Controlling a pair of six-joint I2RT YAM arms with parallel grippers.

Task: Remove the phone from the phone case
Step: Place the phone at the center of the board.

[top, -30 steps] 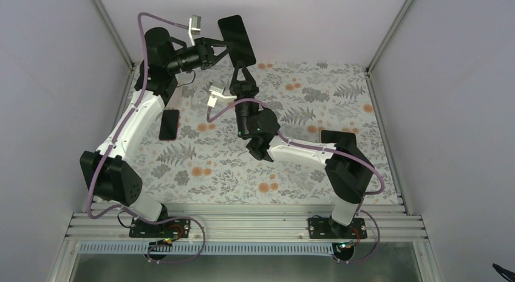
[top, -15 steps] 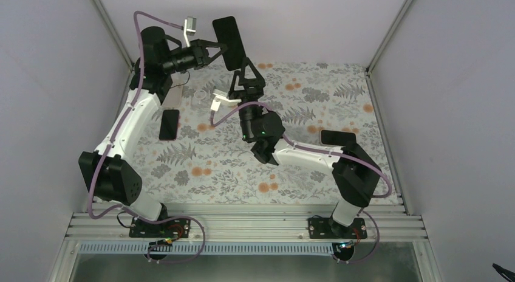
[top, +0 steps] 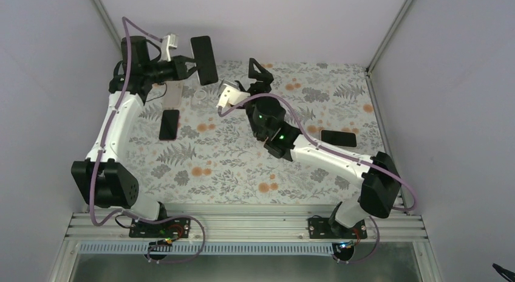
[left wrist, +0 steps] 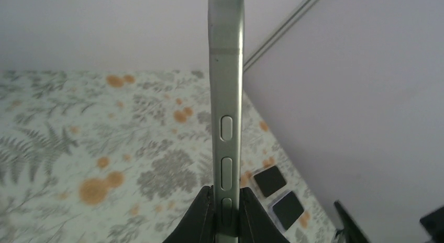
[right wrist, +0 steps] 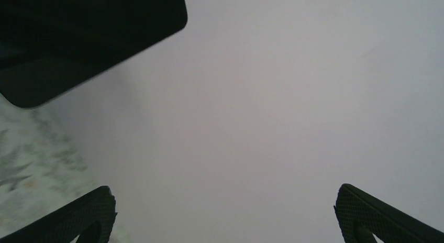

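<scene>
Phone (top: 204,59): dark glass slab with a pale metal side rim and buttons, held in the air over the far-left corner of the table.
Left gripper (top: 190,63): black fingers clamped on the phone's rim.
Right gripper (top: 260,73): fingers spread wide, holding nothing, just right of the phone and apart from it.
Table (top: 231,166): floral-patterned cloth; a dark flat rectangle (top: 169,124) lies on the left, a second dark flat rectangle (top: 339,138) on the right.
</scene>
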